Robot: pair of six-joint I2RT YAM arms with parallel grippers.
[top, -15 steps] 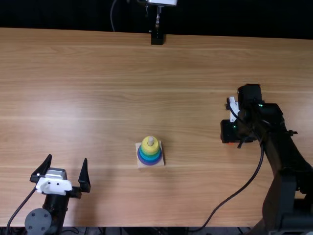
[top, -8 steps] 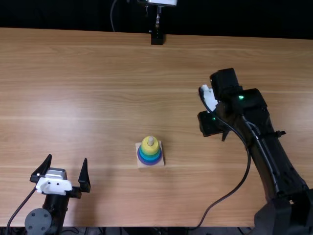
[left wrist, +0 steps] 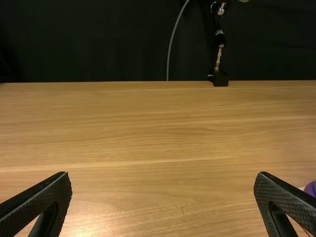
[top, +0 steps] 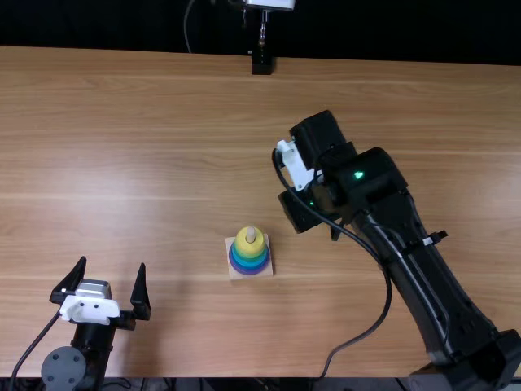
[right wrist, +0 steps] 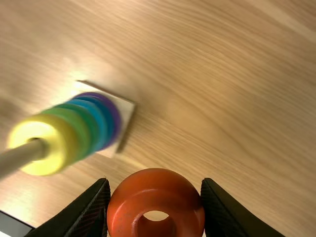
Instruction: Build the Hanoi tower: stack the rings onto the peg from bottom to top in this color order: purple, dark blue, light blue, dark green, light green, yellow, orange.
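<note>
well, the stack is nearly whole: a pale square base sits on the wood-grained tabletop, a little nearer the near edge than the far one, with its peg standing upright. lowest on it is the purple ring, then come the blue rings, the green rings over those, and the yellow ring uppermost, the peg poking up out of its middle.

the orange ring is off the peg, grasped by the right claw. in the right wrist view the two fingers close on it from opposite sides, and its hole shows between them. the top view has that claw up over the tabletop, beyond the stack and off to its right, apart from it, with the right arm slanting up from the near right corner and a dark cable bowing out beside it.

the left claw is released, its two fingers spread wide with nothing between them, over the near left part of the tabletop and well apart from the stack. past the far edge, a metal stand has its black foot at the edge, and a thin grey cable hangs against the dark backdrop.
</note>
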